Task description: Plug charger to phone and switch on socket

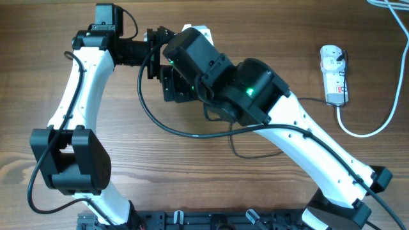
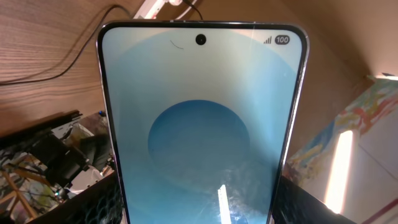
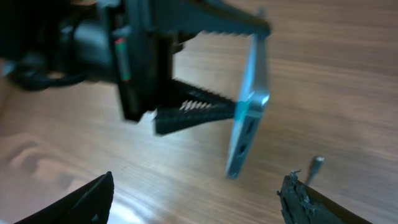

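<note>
Phone is clamped in the left hand, whose two black fingers are closed against its long side edges near one end. The inner faces of those fingers are saw-toothed, and in the left wrist view their pads look dark and finely dimpled. The handset is a thin flat slab with rounded corners and a glossy cyan-blue screen. The screen shows a darker disc at its centre, a small round camera hole near the top and a "100" badge in one corner. From the right wrist view it appears edge-on, a slim metallic rim with the lit glass facing away.

The right hand is wide open just beside the phone, with nothing between its fingers. A small grey stub stands by one finger, too blurred to identify.

The charger trails as a thin black line across the pale wood-grain worktop toward the socket. The socket is a white oblong strip with a grey end, well apart at the right.
</note>
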